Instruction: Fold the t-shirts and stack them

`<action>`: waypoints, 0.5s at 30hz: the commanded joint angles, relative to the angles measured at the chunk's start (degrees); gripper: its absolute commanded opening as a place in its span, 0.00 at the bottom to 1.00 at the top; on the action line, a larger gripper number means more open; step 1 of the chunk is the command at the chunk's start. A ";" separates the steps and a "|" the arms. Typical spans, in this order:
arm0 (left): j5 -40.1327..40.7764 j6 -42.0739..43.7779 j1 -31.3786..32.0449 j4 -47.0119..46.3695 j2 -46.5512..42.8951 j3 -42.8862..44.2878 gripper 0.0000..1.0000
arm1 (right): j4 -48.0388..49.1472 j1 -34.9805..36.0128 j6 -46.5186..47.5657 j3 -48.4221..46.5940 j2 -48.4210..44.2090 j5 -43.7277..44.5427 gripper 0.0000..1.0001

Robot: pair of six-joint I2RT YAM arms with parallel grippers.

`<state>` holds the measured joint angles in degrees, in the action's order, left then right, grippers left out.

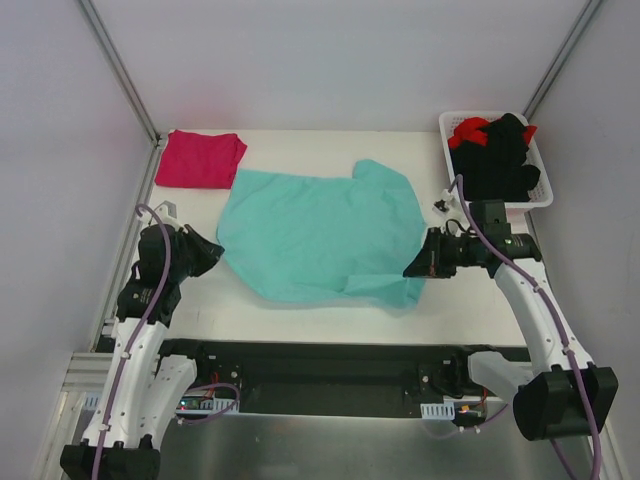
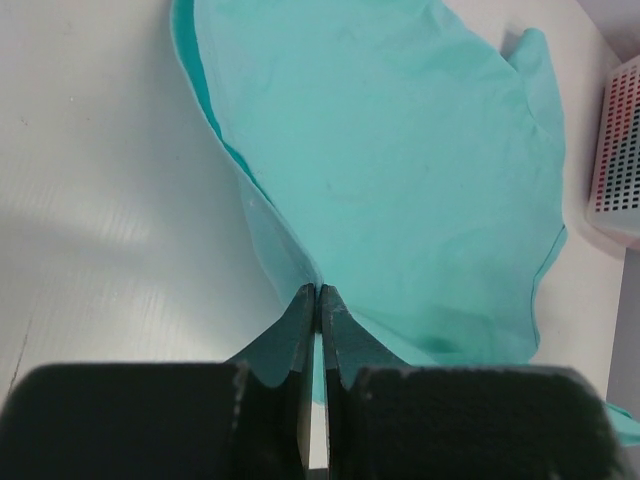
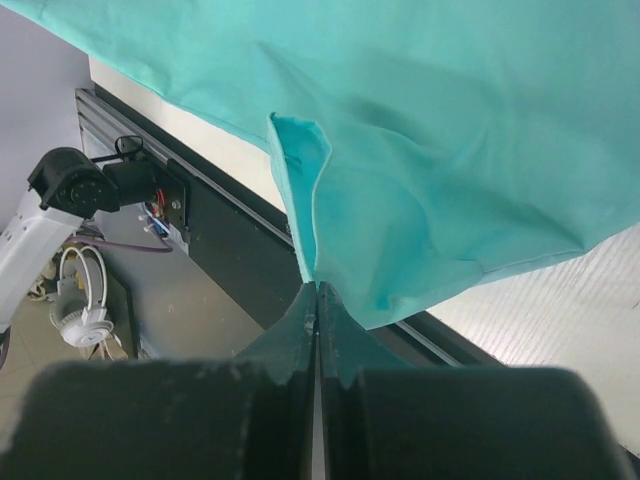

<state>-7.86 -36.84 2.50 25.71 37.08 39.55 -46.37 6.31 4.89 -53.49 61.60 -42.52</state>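
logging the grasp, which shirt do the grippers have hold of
The teal t-shirt, spread mid-table, pinched at its edges by the left gripper and right gripper. The pink t-shirt lies ungripped at the far left corner.

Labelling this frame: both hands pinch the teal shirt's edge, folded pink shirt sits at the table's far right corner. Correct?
One slip: the folded pink shirt lies at the far left corner, not the right, as the top external view shows. The rest stands: left hand and right hand are each shut on the teal shirt at its edge.
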 commanded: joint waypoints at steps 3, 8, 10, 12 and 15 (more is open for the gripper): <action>-1.73 -0.25 -0.48 4.33 -4.38 -0.79 0.00 | -3.11 2.66 -0.40 1.20 -4.56 3.67 0.01; -2.34 0.10 -0.48 6.89 -8.68 1.22 0.00 | -1.19 3.80 -4.00 0.59 -10.96 2.63 0.01; -0.86 0.80 -0.48 7.24 -10.44 4.73 0.00 | 0.57 4.24 -6.97 -2.12 -15.27 1.83 0.01; -0.32 1.95 -0.48 8.47 -10.19 11.38 0.00 | -0.56 4.42 -7.61 -9.49 -16.51 0.61 0.01; -1.54 1.69 -0.48 11.02 -9.13 21.40 0.00 | -2.32 4.50 -8.57 -21.33 -17.13 -1.33 0.01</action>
<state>-8.73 -36.49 2.52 36.45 28.14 47.29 -49.23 10.24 -0.23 -59.59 46.78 -40.21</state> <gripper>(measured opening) 0.009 0.010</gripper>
